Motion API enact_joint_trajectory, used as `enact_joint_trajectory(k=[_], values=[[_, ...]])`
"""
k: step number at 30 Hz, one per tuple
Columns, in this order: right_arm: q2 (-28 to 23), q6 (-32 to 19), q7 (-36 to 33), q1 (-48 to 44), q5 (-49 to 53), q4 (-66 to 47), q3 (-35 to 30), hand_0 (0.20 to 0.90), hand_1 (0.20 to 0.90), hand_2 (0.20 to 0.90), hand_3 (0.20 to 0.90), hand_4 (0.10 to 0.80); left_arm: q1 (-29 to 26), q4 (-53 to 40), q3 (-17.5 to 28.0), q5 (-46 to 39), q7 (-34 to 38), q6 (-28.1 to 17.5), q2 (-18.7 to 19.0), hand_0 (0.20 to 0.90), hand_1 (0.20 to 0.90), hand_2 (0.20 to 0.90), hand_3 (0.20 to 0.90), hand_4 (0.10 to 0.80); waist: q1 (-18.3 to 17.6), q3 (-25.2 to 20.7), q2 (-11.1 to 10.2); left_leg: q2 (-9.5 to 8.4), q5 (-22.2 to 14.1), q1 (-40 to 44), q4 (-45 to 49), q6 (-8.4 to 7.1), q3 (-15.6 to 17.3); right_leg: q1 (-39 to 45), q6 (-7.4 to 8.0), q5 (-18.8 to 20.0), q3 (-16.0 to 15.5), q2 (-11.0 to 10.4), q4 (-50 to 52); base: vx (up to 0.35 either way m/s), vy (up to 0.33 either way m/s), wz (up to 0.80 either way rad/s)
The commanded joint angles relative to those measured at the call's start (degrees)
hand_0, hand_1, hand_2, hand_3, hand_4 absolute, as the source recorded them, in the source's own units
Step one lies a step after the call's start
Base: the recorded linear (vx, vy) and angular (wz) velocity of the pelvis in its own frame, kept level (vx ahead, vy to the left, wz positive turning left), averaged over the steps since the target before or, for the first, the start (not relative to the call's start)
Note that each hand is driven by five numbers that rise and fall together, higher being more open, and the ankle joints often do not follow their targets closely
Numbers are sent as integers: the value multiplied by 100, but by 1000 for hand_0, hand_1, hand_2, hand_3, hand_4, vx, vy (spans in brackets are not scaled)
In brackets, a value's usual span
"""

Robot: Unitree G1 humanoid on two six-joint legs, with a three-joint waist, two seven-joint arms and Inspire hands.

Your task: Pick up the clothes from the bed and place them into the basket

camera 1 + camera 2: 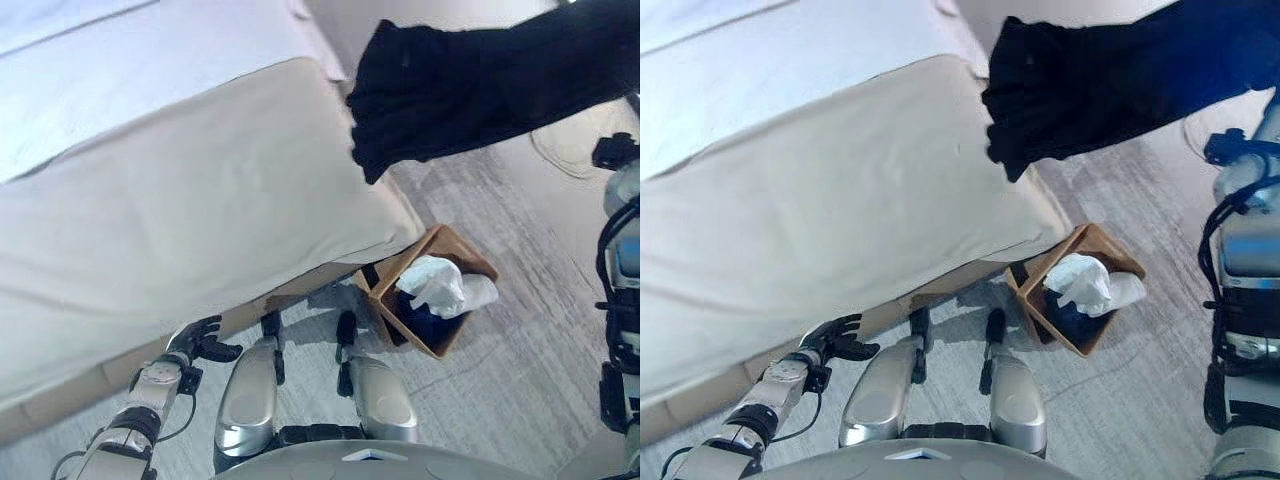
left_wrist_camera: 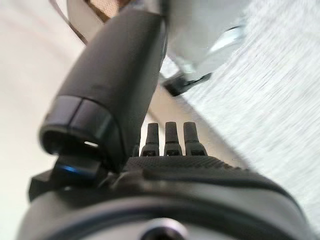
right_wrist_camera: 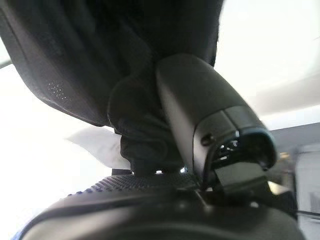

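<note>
— One dark garment [image 1: 470,85] is up in the air; do you see it?

— Yes. It is black cloth, bunched and rippled into folds at its hanging end, and it stretches as a long band from the upper right across toward the corner of the bed [image 1: 180,200]. Its loose end hangs over the bed's edge and the floor [image 1: 520,290] beside it.

— What holds it?

— The right hand [image 3: 200,130]. In its own wrist view the thumb lies against a gathered wad of the black cloth, which is pinched there and spreads out wide beyond it.

— And the basket [image 1: 470,262]?

— It is a brown, square basket standing on the grey floor just beside the bed's corner, below the hanging garment and apart from it. Inside lie a crumpled white cloth [image 1: 440,285] on top and something dark under it.

— The bed?

— It is covered in a smooth pale cream blanket, with a white sheet showing at the far side.

— The left hand [image 1: 200,340]?

— It is low by the bed's near edge, fingers spread wide, holding nothing.
</note>
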Motion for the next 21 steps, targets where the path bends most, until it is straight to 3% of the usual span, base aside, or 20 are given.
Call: enact_joint_trajectory(k=[1, 8, 11, 21], values=[[-773, -214, 47, 144, -24, -314, -120, 300, 300, 300, 200, 100, 252, 597, -510, 352, -170, 8, -289, 900, 900, 900, 900, 800, -54, -1513, 350, -9, -664, 646, -524, 104, -515, 2, 188, -314, -63, 255, 271, 2, -110, -28], [-541, -180, 742, 630, -17, -59, -45, 300, 300, 300, 200, 100, 314, 862, -552, 660, -350, -10, -292, 900, 900, 900, 900, 800, -347, -1645, 356, -37, -857, 833, -388, 93, -323, 98, 89, -334, 298, 400, 130, 19, -142, -30], [-389, -129, 964, 601, -173, 207, 190, 300, 300, 300, 200, 100, 310, 826, -600, 724, -430, 1, -245, 900, 900, 900, 900, 800, -387, -1524, 408, -2, -899, 706, -168, 92, -191, -25, 43, -362, 315, 389, 242, -20, -136, -33], [-404, 604, 899, -549, -554, 1851, 1234, 300, 300, 300, 200, 100, -338, 267, -1031, 65, -188, -157, -129, 900, 900, 900, 900, 800, -449, -284, 773, 111, -871, -331, 672, -1, -318, -985, -181, -680, 77, 217, 1135, -137, -81, -5]])
